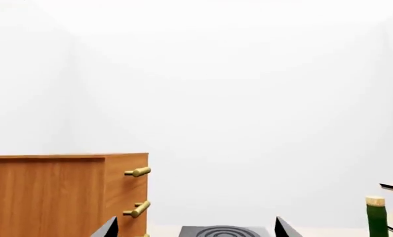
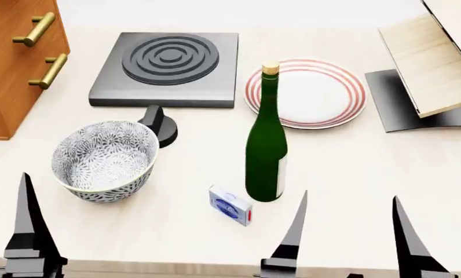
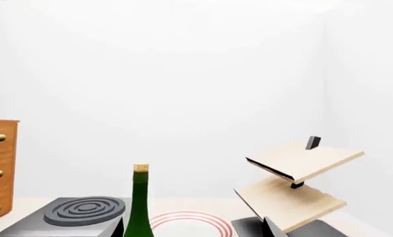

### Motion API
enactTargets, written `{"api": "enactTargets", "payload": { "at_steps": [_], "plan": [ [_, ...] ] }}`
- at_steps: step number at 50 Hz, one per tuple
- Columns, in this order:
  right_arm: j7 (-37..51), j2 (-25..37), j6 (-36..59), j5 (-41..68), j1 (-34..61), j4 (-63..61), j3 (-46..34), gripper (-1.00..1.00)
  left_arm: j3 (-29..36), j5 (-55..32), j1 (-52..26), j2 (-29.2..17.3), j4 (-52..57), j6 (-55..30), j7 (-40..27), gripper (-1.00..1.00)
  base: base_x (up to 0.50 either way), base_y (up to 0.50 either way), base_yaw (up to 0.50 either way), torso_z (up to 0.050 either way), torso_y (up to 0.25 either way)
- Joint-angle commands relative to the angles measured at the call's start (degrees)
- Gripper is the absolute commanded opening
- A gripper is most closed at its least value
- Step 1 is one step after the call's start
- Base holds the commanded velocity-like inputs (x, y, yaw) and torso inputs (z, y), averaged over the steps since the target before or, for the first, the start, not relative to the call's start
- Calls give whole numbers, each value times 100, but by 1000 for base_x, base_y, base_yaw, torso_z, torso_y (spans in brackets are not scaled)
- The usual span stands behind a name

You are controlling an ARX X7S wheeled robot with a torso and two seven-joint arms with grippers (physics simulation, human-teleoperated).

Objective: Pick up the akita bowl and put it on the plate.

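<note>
The akita bowl (image 2: 103, 159), white with a dense dark floral pattern, stands upright on the table at the near left. The plate (image 2: 308, 92), white with red rings, lies at the far middle-right, and its rings show as the plate (image 3: 191, 222) in the right wrist view. My right gripper (image 2: 350, 197) is open and empty near the table's front edge, to the right of the bowl. My left gripper (image 1: 196, 219) is open and empty; one of its fingers (image 2: 28, 231) shows near the bowl's left side. Neither wrist view shows the bowl.
A green bottle (image 2: 267, 145) stands between bowl and plate, with a small box (image 2: 230, 205) at its foot. A grey stove burner (image 2: 168, 61) with a black knob (image 2: 161, 123) lies behind the bowl. A wooden cabinet (image 2: 14, 58) is at far left, a tilted wooden shelf (image 2: 435, 58) at right.
</note>
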Motion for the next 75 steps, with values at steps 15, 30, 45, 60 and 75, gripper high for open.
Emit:
{"api": "enactTargets", "payload": {
  "at_steps": [15, 30, 45, 60, 75],
  "plan": [
    [-6, 140, 6, 323, 18, 95, -110, 100, 120, -61, -125, -108, -277, 117, -143, 100, 0, -32, 0, 0, 0],
    [40, 182, -18, 403, 67, 227, -171, 100, 205, -34, -174, -160, -407, 143, -235, 100, 0, -123, 0, 0, 0],
    [110, 236, -64, 419, 87, 311, -220, 100, 238, -67, -176, -223, -473, 209, -306, 100, 0, -123, 0, 0, 0],
    [163, 299, -36, 477, 100, 250, -256, 100, 275, -119, -173, -286, -401, 192, -363, 100, 0, -123, 0, 0, 0],
    [213, 347, -17, 450, 120, 227, -353, 100, 308, -182, -163, -348, -333, 181, -408, 100, 0, -123, 0, 0, 0]
  ]
}}
